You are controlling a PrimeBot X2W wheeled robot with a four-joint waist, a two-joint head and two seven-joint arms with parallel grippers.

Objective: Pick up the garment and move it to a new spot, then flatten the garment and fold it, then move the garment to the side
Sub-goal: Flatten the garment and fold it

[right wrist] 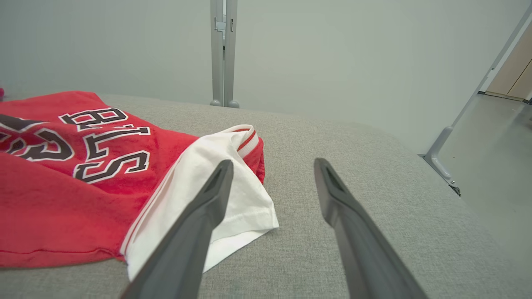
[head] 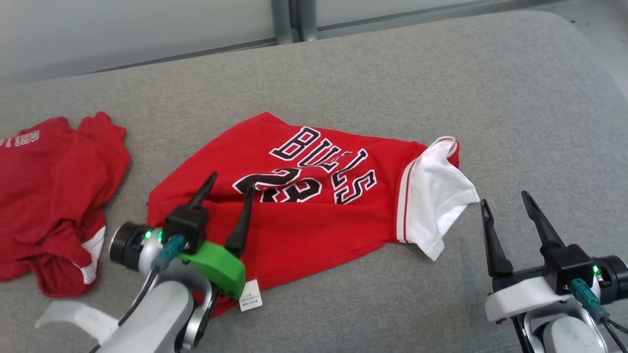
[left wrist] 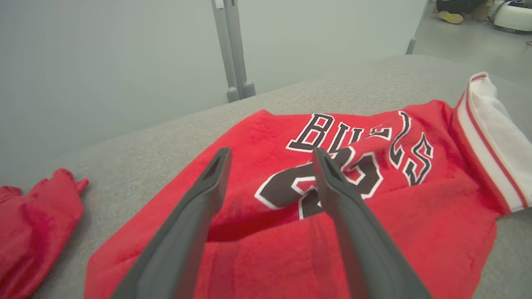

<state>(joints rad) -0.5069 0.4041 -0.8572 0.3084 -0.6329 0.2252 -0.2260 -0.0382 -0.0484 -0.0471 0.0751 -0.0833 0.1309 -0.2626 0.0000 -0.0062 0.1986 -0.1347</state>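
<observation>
The left gripper (head: 232,184) is hovering with its two fingers spread wide and nothing between them, just above the left part of the red jersey (head: 319,230). Off to its left, a second red garment (head: 49,196) is lying crumpled on the grey cushion (head: 441,73), apart from the jersey. The jersey is lying across the middle of the cushion, its lettering and number facing up and a crease running through the number. A small white tag (head: 250,296) is sticking out at its near edge, just beside the green bracket (head: 216,264) on the left wrist. At the jersey's right end a white sleeve (head: 436,196) is lying rumpled. Just beside that sleeve the right gripper (head: 504,198) is hanging over bare cushion, its fingers wide apart and holding nothing.
</observation>
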